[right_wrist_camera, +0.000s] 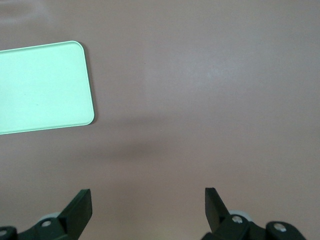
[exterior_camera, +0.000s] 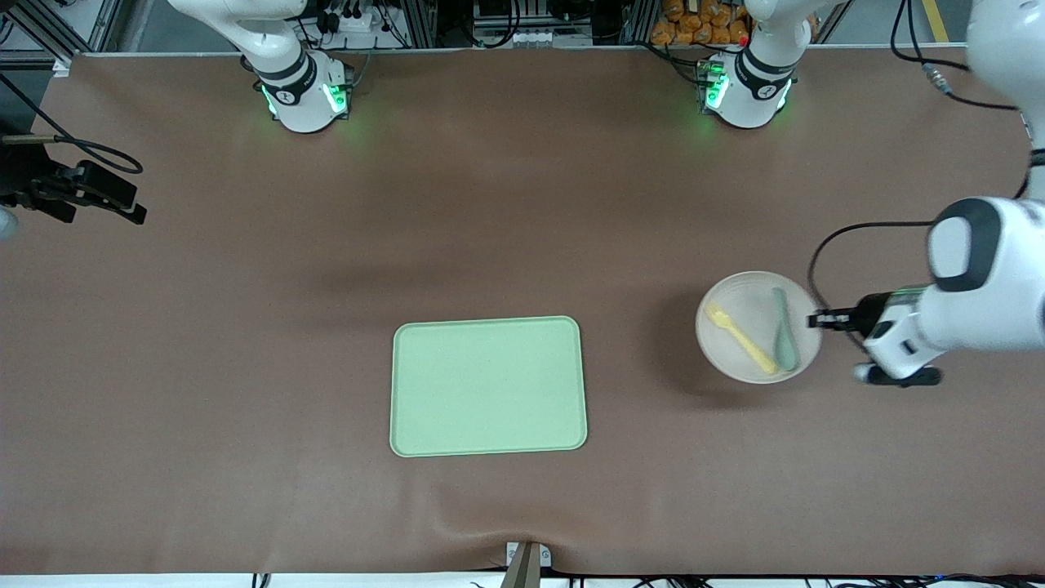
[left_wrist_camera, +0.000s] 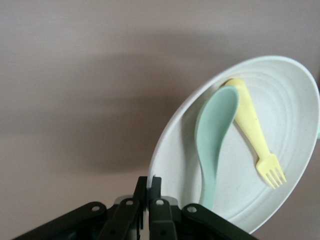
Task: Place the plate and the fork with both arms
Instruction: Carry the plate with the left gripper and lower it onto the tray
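The pale plate (exterior_camera: 747, 306) is held off the table toward the left arm's end, casting a shadow below it. The yellow fork (exterior_camera: 741, 339) lies in it beside a grey-green spoon (exterior_camera: 785, 331). My left gripper (exterior_camera: 815, 320) is shut on the plate's rim. In the left wrist view the gripper (left_wrist_camera: 149, 182) pinches the rim of the plate (left_wrist_camera: 280, 100), with the fork (left_wrist_camera: 252, 130) and spoon (left_wrist_camera: 212, 135) resting inside. My right gripper (right_wrist_camera: 147, 200) is open and empty over bare table.
A light-green rectangular tray (exterior_camera: 488, 385) lies mid-table, nearer the front camera than the arms' bases; its corner also shows in the right wrist view (right_wrist_camera: 45, 87). Brown mat (exterior_camera: 245, 367) covers the table.
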Robot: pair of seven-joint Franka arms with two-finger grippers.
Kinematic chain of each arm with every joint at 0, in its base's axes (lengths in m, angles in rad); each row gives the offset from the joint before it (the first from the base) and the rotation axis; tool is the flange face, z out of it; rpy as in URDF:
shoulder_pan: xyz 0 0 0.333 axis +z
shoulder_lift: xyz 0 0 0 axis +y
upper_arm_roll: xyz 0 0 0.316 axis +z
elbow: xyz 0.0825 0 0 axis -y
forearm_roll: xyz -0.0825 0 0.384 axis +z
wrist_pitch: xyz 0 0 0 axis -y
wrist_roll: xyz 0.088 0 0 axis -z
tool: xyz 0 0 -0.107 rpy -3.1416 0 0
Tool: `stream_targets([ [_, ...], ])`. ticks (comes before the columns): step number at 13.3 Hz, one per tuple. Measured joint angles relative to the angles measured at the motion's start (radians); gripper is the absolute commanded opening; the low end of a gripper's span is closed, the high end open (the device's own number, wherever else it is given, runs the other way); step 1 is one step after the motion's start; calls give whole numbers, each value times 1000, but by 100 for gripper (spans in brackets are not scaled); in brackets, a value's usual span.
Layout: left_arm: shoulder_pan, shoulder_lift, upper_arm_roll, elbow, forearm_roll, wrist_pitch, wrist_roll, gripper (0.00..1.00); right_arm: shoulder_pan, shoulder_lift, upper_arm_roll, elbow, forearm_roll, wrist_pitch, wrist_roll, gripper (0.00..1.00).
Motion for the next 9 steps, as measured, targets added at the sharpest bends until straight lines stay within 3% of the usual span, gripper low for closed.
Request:
stream_targets([
  [4,-222,116,-2,133,-23,92,-215,0,0,0,0,0,0,0,0,100],
  [9,-466,241,3,144,-24,416,-488,0,0,0,-1,0,0,2,0,100],
])
